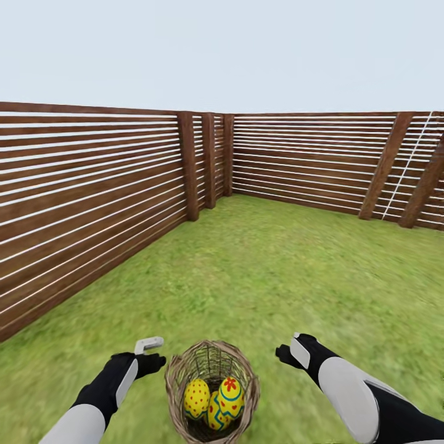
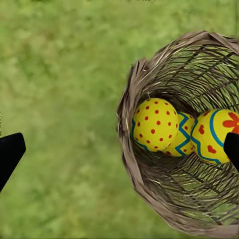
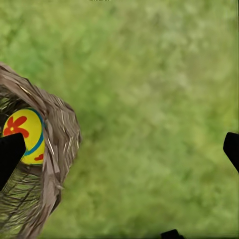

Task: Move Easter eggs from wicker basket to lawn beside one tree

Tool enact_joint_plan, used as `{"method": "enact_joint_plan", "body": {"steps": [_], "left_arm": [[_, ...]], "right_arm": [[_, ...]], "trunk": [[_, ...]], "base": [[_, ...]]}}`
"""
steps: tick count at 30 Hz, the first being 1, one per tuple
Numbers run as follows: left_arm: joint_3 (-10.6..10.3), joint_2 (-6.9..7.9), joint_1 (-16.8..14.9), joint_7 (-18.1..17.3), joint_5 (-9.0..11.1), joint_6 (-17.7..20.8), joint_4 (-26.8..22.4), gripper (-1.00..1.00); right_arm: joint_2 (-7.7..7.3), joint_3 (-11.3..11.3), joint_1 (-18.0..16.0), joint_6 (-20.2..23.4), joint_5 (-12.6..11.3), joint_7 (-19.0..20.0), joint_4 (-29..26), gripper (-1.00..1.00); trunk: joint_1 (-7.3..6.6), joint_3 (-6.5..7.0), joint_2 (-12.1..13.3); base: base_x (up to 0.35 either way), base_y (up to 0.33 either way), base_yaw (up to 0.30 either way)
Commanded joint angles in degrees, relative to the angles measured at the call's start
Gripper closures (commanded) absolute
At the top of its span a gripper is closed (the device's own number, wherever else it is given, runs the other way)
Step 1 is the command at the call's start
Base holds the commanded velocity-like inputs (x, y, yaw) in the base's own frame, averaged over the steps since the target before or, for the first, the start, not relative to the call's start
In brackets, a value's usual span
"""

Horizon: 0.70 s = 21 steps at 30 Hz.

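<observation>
— Yellow, all three of them: the Easter eggs (image 1: 214,399) are still down in the wicker basket (image 1: 177,374), one spotted with red dots (image 2: 155,124), one with a red flower shape and blue bands (image 2: 218,135), the third wedged between and under them (image 2: 181,137), showing blue zigzag.

— And the basket?

— Brown open weave, round, standing on the lawn (image 1: 271,271) right in front of the robot, between its two arms. It looks a little tilted, its mouth turned up toward the head camera.

— Where are the arms?

— Left gripper (image 1: 150,345) is just beside the basket's left rim, forearm reaching forward and low. In the left wrist view its black fingertips (image 2: 10,152) sit far apart at the frame's edges, basket rim and eggs between them, touching nothing I can see.

— The right one?

— Right gripper (image 1: 295,351) is held over the grass to the basket's right, clear of it. Its fingertips (image 3: 9,152) are also spread wide; one overlaps the basket's edge (image 3: 62,134) and the flower egg (image 3: 25,134) in the right wrist view, but nothing is gripped. Both are released.

— Beyond that?

— Patchy green grass running to a brown slatted fence (image 1: 92,191) that turns a corner ahead, pale sky above.
</observation>
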Motion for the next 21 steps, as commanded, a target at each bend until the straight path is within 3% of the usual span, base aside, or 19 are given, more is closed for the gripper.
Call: {"method": "enact_joint_plan", "body": {"steps": [1, 10, 13, 16, 19, 21], "left_arm": [[0.30, 0.01, 0.00, -0.13, 0.24, 0.49, -0.09, -1.00], [0.30, -0.13, 0.00, -0.31, 0.31, 0.92, 0.11, -1.00], [0.29, -0.08, 0.00, -2.23, 0.32, 2.10, 0.12, -1.00], [0.29, 0.17, -0.10, -5.07, 0.23, 5.07, 0.10, -1.00], [0.23, 0.45, -0.30, -7.74, 0.06, 10.60, 0.00, -1.00], [-0.89, 0.22, -0.33, -8.34, -0.02, 12.68, -0.12, -1.00]], "right_arm": [[0.06, -0.41, -0.03, 0.35, 0.35, -0.19, -0.12, -1.00], [-0.02, -0.41, -0.03, 0.27, 0.37, -0.19, -0.12, -1.00], [-0.12, -0.41, -0.03, 0.26, 0.41, -0.19, -0.14, -1.00], [-0.14, -0.41, -0.03, 0.26, 0.42, -0.19, -0.13, -1.00], [-0.08, -0.41, -0.03, 0.21, 0.49, 0.00, -0.07, -1.00], [-0.07, -0.36, -0.03, 0.07, 0.61, 0.17, -0.04, -1.00]], "trunk": [[0.01, -0.03, -0.03], [0.01, 0.21, -0.03], [0.01, 0.30, -0.03], [0.01, 0.37, -0.03], [0.01, 0.40, -0.03], [0.01, 0.41, -0.03]], "base": [[0.128, 0.313, -0.285], [0.156, 0.307, -0.285], [0.187, 0.293, -0.285], [0.218, 0.270, -0.280], [0.233, 0.246, -0.131], [0.129, 0.132, -0.034]]}}
